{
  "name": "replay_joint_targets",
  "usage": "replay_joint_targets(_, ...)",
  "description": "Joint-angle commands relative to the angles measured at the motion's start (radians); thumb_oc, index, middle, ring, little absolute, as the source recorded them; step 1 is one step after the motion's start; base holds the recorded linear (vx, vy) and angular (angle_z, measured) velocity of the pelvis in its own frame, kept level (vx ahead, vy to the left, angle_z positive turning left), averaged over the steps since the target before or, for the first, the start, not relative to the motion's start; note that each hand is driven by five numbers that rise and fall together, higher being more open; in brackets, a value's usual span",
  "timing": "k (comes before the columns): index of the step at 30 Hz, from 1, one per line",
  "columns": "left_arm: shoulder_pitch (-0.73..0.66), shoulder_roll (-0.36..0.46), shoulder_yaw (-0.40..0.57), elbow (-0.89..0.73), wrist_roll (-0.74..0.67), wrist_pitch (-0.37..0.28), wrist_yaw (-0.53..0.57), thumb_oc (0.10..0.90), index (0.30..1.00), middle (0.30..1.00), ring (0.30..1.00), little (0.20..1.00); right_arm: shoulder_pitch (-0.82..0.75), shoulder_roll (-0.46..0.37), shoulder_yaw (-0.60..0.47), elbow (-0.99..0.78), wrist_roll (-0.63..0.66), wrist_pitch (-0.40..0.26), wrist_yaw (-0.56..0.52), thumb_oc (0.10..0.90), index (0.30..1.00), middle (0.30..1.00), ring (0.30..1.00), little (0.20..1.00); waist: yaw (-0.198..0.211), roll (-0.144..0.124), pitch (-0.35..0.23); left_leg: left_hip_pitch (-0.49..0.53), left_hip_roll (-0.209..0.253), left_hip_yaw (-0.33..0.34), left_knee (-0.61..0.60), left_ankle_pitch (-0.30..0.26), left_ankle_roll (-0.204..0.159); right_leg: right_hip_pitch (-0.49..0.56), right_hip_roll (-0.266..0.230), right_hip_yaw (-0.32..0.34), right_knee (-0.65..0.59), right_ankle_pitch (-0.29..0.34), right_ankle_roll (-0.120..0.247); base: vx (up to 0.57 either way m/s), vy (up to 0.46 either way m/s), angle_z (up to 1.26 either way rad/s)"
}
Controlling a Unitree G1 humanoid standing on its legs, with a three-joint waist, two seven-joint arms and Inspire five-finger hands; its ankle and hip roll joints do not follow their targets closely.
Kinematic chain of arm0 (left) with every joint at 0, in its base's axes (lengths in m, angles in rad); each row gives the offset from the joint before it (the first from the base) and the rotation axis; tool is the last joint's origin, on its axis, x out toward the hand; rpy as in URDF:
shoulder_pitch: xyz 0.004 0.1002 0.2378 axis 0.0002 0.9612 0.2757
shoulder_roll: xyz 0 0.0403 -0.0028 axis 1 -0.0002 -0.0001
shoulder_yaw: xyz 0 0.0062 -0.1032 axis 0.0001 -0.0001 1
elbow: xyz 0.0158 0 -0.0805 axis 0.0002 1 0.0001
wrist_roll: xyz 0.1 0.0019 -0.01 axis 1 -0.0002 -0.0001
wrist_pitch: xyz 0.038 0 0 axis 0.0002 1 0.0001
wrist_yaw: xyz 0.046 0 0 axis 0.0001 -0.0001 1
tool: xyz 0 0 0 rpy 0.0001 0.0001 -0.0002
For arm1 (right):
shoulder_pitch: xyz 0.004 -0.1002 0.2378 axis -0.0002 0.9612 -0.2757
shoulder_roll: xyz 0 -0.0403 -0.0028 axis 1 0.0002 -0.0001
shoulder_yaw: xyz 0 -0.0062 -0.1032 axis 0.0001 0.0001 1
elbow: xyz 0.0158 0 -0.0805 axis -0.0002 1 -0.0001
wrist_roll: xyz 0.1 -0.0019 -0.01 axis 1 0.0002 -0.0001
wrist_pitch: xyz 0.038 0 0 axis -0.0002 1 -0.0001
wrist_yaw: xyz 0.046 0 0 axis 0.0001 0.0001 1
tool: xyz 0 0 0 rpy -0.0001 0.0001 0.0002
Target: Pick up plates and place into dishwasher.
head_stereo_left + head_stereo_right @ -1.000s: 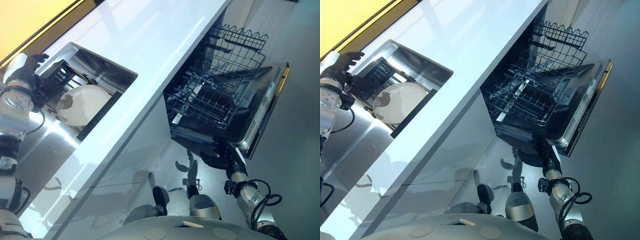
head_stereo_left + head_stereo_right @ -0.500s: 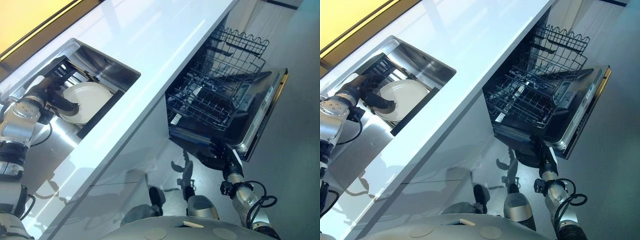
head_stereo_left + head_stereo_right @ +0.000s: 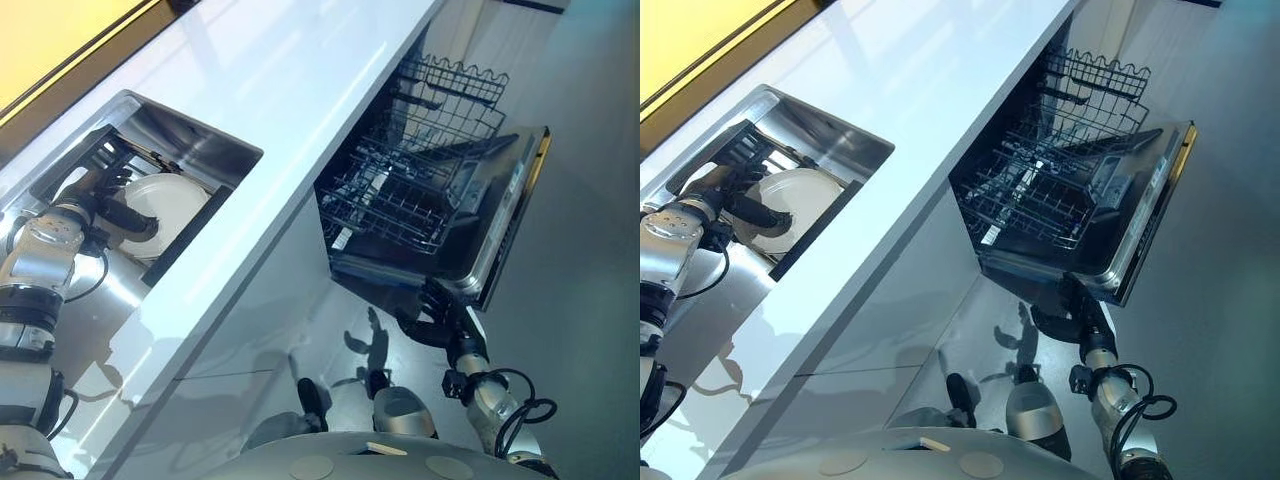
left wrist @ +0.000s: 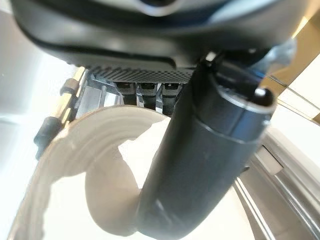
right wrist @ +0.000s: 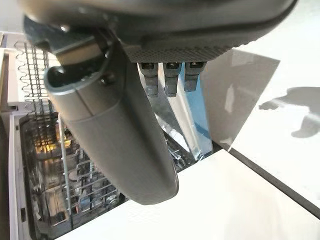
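- Plate (image 3: 172, 205) is white and round, with a plain smooth face and a low raised rim; it leans tilted inside the steel sink (image 3: 205, 150), against a dark rack (image 3: 740, 148) that stands in the far part of the sink.
- Sink is cut into a long white counter (image 3: 290, 90), and the plate sits in the near half of it.
- Left hand (image 3: 110, 195) is on the plate: in the left wrist view its thumb (image 4: 200, 170) lies across the white face, and the fingers (image 4: 147, 92) go behind the upper rim, but the hand is still open and does not pinch the rim.
- Left arm comes in from the lower left and reaches over the sink edge, with the wrist bent toward the plate.
- Dishwasher (image 3: 470, 240) stands open to the right under the counter, well apart from the plate; its door hangs down, and the lower wire basket (image 3: 400, 205) is pulled out over the door, with the upper basket (image 3: 1095, 85) behind.
- Right hand (image 3: 432, 325) hangs low, just under the edge of the open door, above the grey floor (image 3: 1220, 330).
- Its fingers are relaxed and a little spread, and they hold nothing.
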State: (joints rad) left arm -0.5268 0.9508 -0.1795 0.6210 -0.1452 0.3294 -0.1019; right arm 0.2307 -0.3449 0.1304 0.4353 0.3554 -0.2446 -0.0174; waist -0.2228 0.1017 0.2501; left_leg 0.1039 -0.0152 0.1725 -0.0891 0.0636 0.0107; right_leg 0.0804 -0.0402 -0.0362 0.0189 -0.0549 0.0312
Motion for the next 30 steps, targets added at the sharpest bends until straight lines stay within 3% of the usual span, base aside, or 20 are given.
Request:
replay_joint_targets(1, -0.162, 0.036, 0.027, 0.081, 0.069, -0.001, 0.077, 0.8, 0.9, 0.9, 0.9, 0.9, -0.024, -0.045, -0.007, -0.1, 0.019, -0.113, -0.002, 0.8, 0.9, 0.9, 0.9, 0.9, -0.038, 0.022, -0.008, -0.042, -0.081, 0.036, 0.069, -0.141, 0.035, -0.135, 0.046, -0.004, 0.137, -0.074, 0.074, 0.02, 0.028, -0.08)
replay_joint_targets(5, -0.164, 0.025, 0.009, 0.119, 0.091, 0.049, -0.003, 0.8, 0.9, 0.9, 0.9, 0.9, -0.029, -0.056, -0.014, -0.108, 0.023, -0.111, -0.012, 0.8, 0.9, 0.9, 0.9, 0.9, -0.049, 0.027, 0.013, -0.059, -0.082, 0.037, 0.075, -0.139, 0.035, -0.154, 0.049, 0.008, 0.145, -0.074, 0.073, 0.01, 0.032, -0.12)
replay_joint_targets(7, -0.149, 0.023, -0.006, 0.142, 0.095, 0.087, -0.137, 0.8, 0.9, 0.9, 0.9, 0.9, -0.033, -0.061, -0.024, -0.115, 0.021, -0.109, -0.013, 0.8, 0.9, 0.9, 0.9, 0.9, -0.053, 0.031, 0.026, -0.065, -0.083, 0.036, 0.077, -0.138, 0.037, -0.162, 0.051, 0.014, 0.148, -0.074, 0.074, 0.0, 0.031, -0.09)
replay_joint_targets(10, -0.09, 0.009, -0.005, 0.143, 0.07, 0.092, -0.256, 0.245, 0.425, 0.425, 0.425, 0.345, -0.033, -0.06, -0.04, -0.118, 0.016, -0.106, -0.01, 0.8, 0.9, 0.9, 0.9, 0.9, -0.049, 0.034, 0.036, -0.065, -0.085, 0.031, 0.08, -0.138, 0.04, -0.16, 0.05, 0.014, 0.15, -0.071, 0.075, 0.01, 0.013, -0.03)
replay_joint_targets(11, -0.083, 0.006, -0.003, 0.145, 0.066, 0.087, -0.272, 0.133, 0.328, 0.328, 0.328, 0.233, -0.032, -0.06, -0.043, -0.116, 0.015, -0.109, -0.008, 0.8, 0.9, 0.9, 0.9, 0.9, -0.049, 0.034, 0.037, -0.064, -0.085, 0.03, 0.081, -0.139, 0.04, -0.159, 0.05, 0.013, 0.149, -0.071, 0.076, 0.0, 0.0, 0.0)
replay_joint_targets(12, -0.074, 0.003, -0.001, 0.146, 0.06, 0.079, -0.295, 0.1, 0.3, 0.3, 0.3, 0.2, -0.032, -0.059, -0.045, -0.114, 0.012, -0.111, -0.005, 0.8, 0.9, 0.9, 0.9, 0.9, -0.049, 0.035, 0.038, -0.063, -0.086, 0.03, 0.081, -0.14, 0.041, -0.157, 0.05, 0.012, 0.148, -0.071, 0.076, 0.0, 0.0, 0.0)
replay_joint_targets(15, -0.026, -0.018, 0.003, 0.113, 0.025, 0.073, -0.388, 0.1, 0.3, 0.3, 0.3, 0.2, -0.025, -0.057, -0.054, -0.113, 0.006, -0.116, 0.0, 0.8, 0.9, 0.9, 0.9, 0.9, -0.041, 0.038, 0.037, -0.061, -0.09, 0.025, 0.085, -0.14, 0.043, -0.149, 0.048, 0.006, 0.144, -0.069, 0.076, 0.04, 0.032, -0.01)
replay_joint_targets(20, 0.016, -0.025, 0.004, -0.003, -0.089, 0.073, -0.442, 0.1, 0.3, 0.3, 0.3, 0.2, -0.022, -0.051, -0.055, -0.106, 0.0, -0.13, 0.008, 0.8, 0.9, 0.9, 0.9, 0.9, -0.025, 0.034, 0.029, -0.061, -0.096, 0.014, 0.087, -0.139, 0.045, -0.138, 0.046, -0.003, 0.136, -0.068, 0.073, -0.01, 0.016, 0.05)
replay_joint_targets(25, 0.033, -0.02, 0.036, -0.093, -0.176, 0.073, -0.39, 0.1, 0.3, 0.3, 0.3, 0.2, -0.014, -0.037, -0.057, -0.096, -0.002, -0.143, 0.016, 0.8, 0.9, 0.9, 0.9, 0.9, -0.007, 0.025, 0.011, -0.057, -0.099, 0.007, 0.084, -0.138, 0.045, -0.123, 0.044, -0.015, 0.124, -0.066, 0.073, -0.03, 0.008, 0.11)
replay_joint_targets(30, 0.061, -0.011, 0.103, -0.121, -0.208, 0.001, -0.295, 0.1, 0.3, 0.3, 0.3, 0.2, -0.005, -0.025, -0.055, -0.1, -0.005, -0.139, 0.013, 0.8, 0.9, 0.9, 0.9, 0.9, 0.015, 0.018, -0.013, -0.048, -0.103, -0.007, 0.08, -0.136, 0.045, -0.102, 0.042, -0.029, 0.112, -0.067, 0.07, -0.04, 0.017, 0.09)
